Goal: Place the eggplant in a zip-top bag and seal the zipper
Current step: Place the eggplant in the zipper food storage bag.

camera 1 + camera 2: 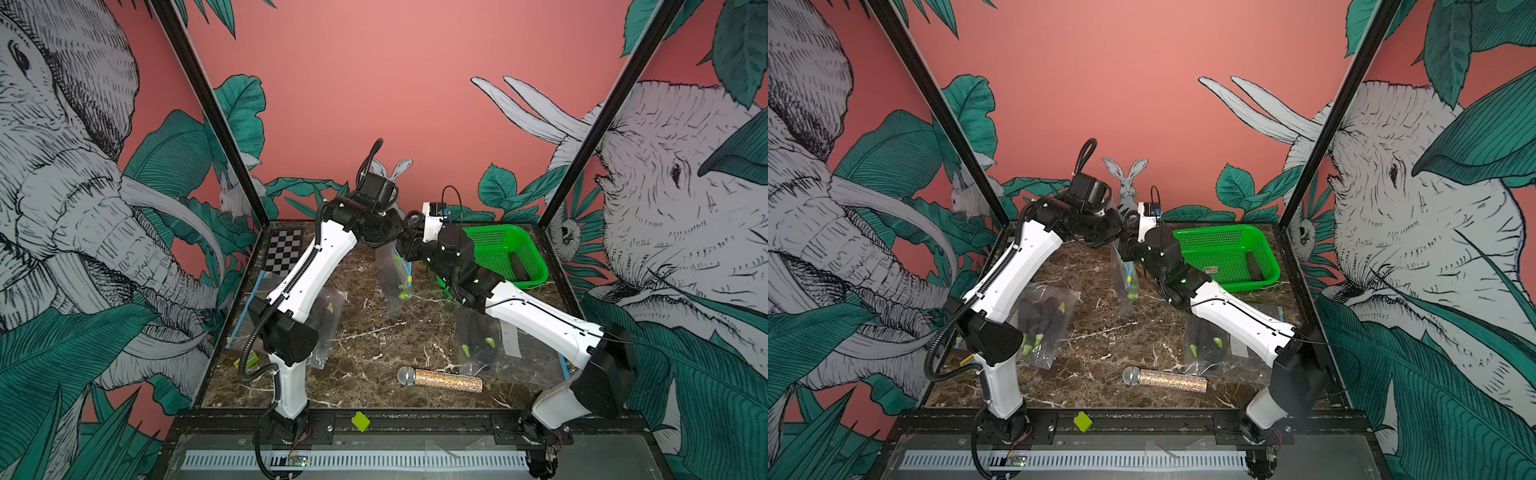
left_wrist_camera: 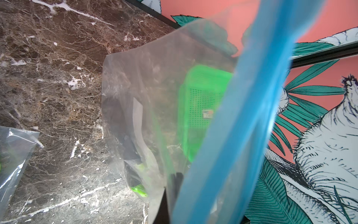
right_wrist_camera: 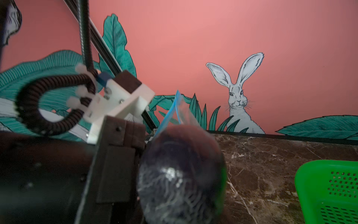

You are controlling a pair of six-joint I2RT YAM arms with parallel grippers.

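Note:
A clear zip-top bag (image 1: pixel 395 282) (image 1: pixel 1124 286) with a blue zipper (image 2: pixel 242 116) hangs above the middle of the table. My left gripper (image 1: pixel 391 243) (image 1: pixel 1113 242) is shut on its top edge. Dark eggplants with green stems (image 2: pixel 138 189) lie low inside the bag (image 2: pixel 155 97). My right gripper (image 1: pixel 409 239) (image 1: pixel 1128 239) is closed on a dark purple eggplant (image 3: pixel 180 174) (image 1: pixel 413 219) held up at the bag's top, right beside the left gripper. A corner of the zipper (image 3: pixel 177 108) rises behind that eggplant. Whether the eggplant is inside the mouth I cannot tell. The right fingers are hidden.
A green basket (image 1: pixel 536 266) at the back right holds one dark eggplant (image 1: pixel 519 267). Two other bags with eggplants lie flat on the marble, left (image 1: pixel 328 316) and right (image 1: pixel 482 340). A glittery microphone (image 1: pixel 440 378) lies near the front edge. A checkerboard (image 1: pixel 284 249) sits back left.

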